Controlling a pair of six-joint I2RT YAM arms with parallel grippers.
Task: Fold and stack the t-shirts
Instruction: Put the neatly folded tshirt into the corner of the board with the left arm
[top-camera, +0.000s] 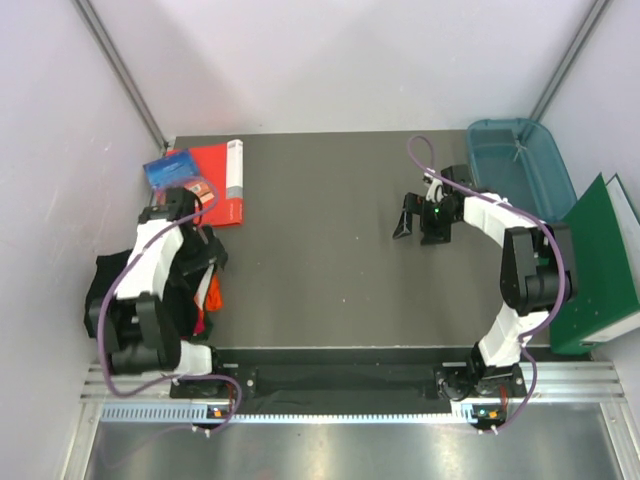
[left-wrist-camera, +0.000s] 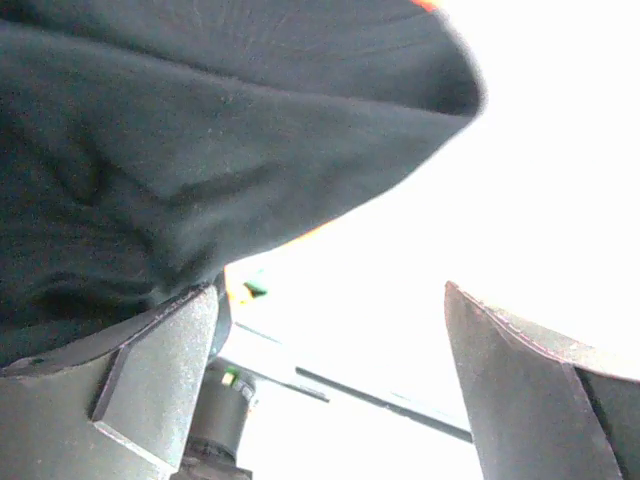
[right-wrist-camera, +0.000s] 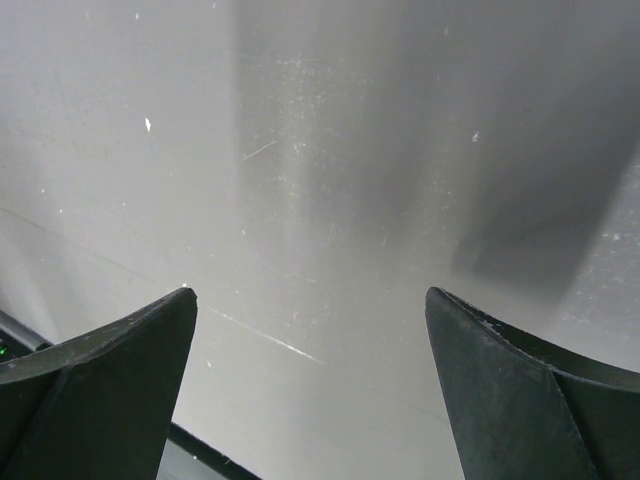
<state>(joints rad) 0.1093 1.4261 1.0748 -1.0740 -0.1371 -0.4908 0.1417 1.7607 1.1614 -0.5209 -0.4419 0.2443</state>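
Presently, left gripper (left-wrist-camera: 325, 300) is seen spread wide, black t-shirt (left-wrist-camera: 150, 150) touching one finger. Right gripper (right-wrist-camera: 310, 295) is held spread above the table (right-wrist-camera: 330, 150).

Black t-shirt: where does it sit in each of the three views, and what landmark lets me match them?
Top external: the black t-shirt lies bunched at the left edge of the table, partly under the left arm.
Left wrist: its dark folds fill the upper left.
Right wrist: not in it; only table surface shows.
Shared landmark: the left gripper, jaws apart, right beside the shirt in the two views that show it.
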